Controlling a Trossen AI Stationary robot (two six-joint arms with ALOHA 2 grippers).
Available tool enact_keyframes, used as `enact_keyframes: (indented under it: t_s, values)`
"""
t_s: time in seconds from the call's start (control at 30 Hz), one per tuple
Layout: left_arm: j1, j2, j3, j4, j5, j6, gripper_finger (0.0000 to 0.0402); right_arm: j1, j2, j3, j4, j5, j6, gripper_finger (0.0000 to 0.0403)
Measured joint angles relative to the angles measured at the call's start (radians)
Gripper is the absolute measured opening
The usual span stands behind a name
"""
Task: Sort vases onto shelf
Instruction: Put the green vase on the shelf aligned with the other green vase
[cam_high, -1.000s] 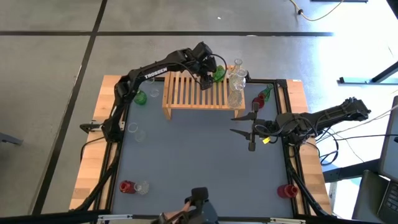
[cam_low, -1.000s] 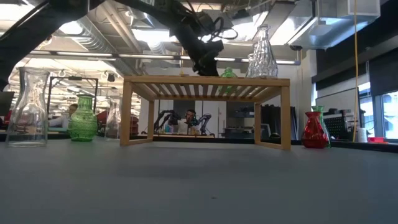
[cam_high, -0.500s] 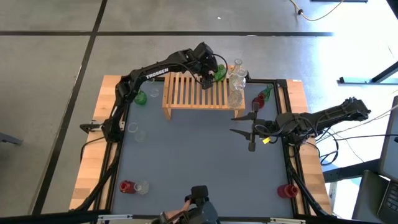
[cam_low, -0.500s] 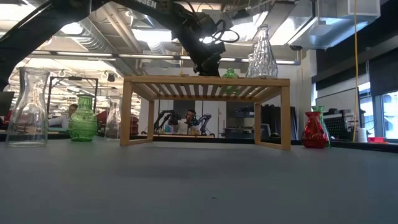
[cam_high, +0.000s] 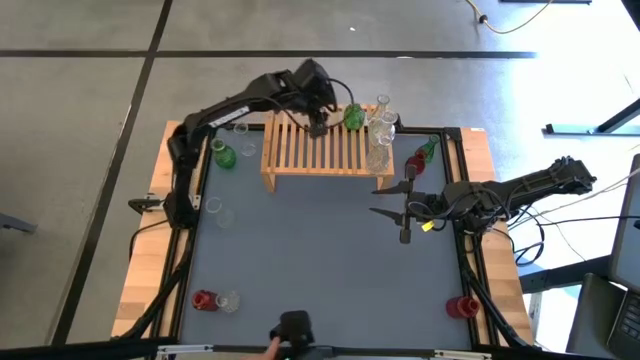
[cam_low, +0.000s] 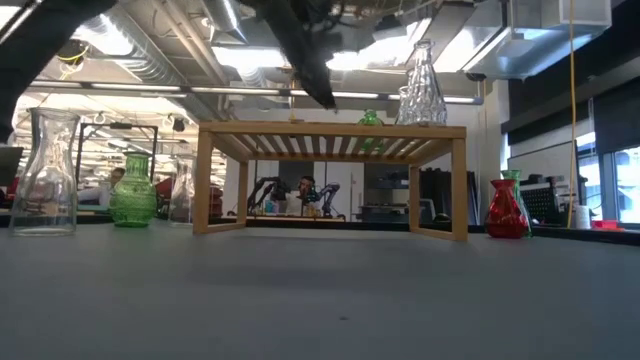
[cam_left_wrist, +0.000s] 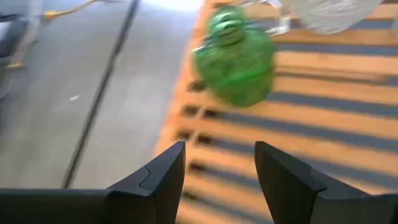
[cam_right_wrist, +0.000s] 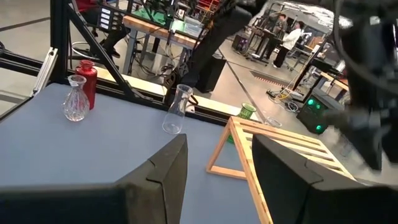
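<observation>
A round green vase (cam_high: 352, 117) (cam_left_wrist: 236, 56) stands upright on the slats at the far right part of the light-wood shelf (cam_high: 300, 155) (cam_low: 330, 130). Three clear vases (cam_high: 381, 118) (cam_low: 422, 85) stand on the slats beside it. My left gripper (cam_high: 321, 127) (cam_left_wrist: 219, 149) hovers open above the shelf, just left of the green vase and apart from it. My right gripper (cam_high: 378, 198) (cam_right_wrist: 217, 140) waits open over the table, near the shelf's right end.
Loose vases stand on the grey table: a green one (cam_high: 225, 157) and clear ones (cam_high: 215, 210) at the left, a red and a clear one (cam_high: 203, 300) near-left, a red one (cam_high: 462, 306) near-right, and red and green ones (cam_high: 420, 160) right of the shelf. The table's middle is bare.
My left gripper has drawn back from the green vase toward the table's left and risen a little above the shelf. The green vase has stayed upright on the slats. My right arm has kept still.
</observation>
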Motion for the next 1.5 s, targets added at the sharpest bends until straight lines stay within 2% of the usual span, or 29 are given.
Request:
enact_keyframes:
  t_s: [0.2, 0.53, 0.73, 0.87, 1.0, 1.27, 1.5]
  values:
    - [-0.001, -0.134, 0.000, -0.135, -0.099, -0.032, 0.0187, 0.000, 0.000, 0.000, -0.001, 0.000, -0.008, 0.0170]
    - [0.068, -0.296, 0.000, -0.452, -0.110, -0.200, 0.0187, 0.000, 0.000, 0.000, -0.060, -0.002, -0.009, 0.0170]
    - [0.069, -0.371, 0.000, -0.542, -0.215, -0.266, 0.0187, 0.000, 0.000, 0.000, -0.070, -0.002, -0.009, 0.0170]
    - [0.074, -0.403, -0.013, -0.596, -0.246, -0.317, 0.0187, 0.000, 0.000, 0.000, -0.073, -0.002, -0.009, 0.0170]
    - [0.093, -0.475, -0.110, -0.599, -0.275, -0.346, 0.0187, 0.000, 0.000, 0.000, -0.077, -0.002, -0.009, 0.0170]
    - [0.150, -0.642, -0.442, -0.572, -0.263, -0.430, 0.0187, 0.000, 0.000, 0.000, -0.077, -0.002, -0.018, 0.0170]
    - [0.159, -0.681, -0.621, -0.504, -0.274, -0.420, 0.0187, 0.000, 0.000, 0.000, -0.065, -0.002, -0.030, 0.0170]
